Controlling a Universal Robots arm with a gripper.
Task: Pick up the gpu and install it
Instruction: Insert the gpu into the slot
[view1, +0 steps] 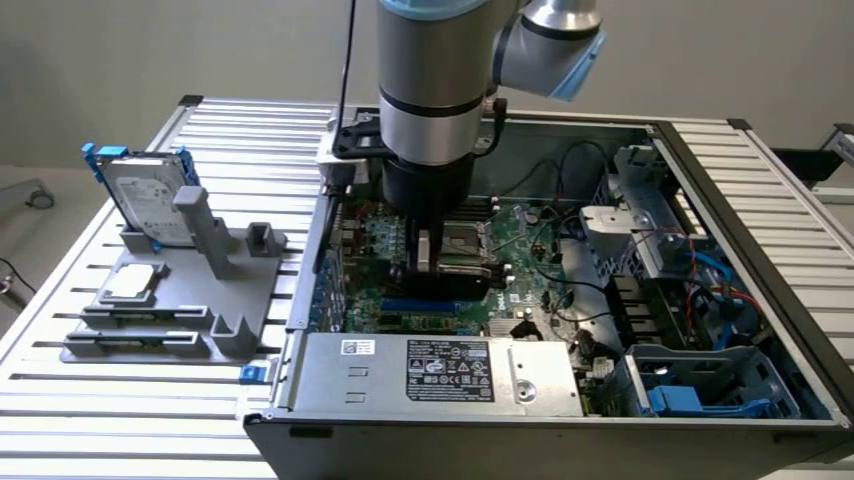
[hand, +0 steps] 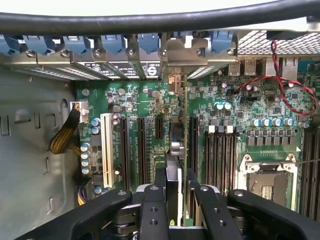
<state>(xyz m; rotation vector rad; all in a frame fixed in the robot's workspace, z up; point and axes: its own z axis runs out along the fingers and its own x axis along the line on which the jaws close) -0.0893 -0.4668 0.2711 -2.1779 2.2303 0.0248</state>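
Hanging inside the open computer case (view1: 534, 450) in the exterior view, the jaws grip the gpu (view1: 443, 285) low over the motherboard (view1: 527, 235); in the wrist view it stands edge-on between them, long axis parallel to the black slots (hand: 140, 145).

Landmark: the computer case (view1: 534, 450), lying open on the slatted table (view1: 80, 400).

Inside the case: the motherboard (view1: 527, 250) lies on its floor. The power supply (view1: 441, 375) sits against the wall nearest the camera, and the drive cage (view1: 701, 380) is beside it on the exterior view's right. My gripper (view1: 438, 266) stands above the motherboard. The gpu (hand: 176, 145) is clamped edge-on between my fingers (hand: 152, 210), over the expansion slots (hand: 141, 150).

Outside the case, on the exterior view's left: the fixture stand (view1: 174, 330) sits on the table. The hard drive (view1: 140, 195) stands upright in it, and the square chip (view1: 130, 283) lies flat on it.
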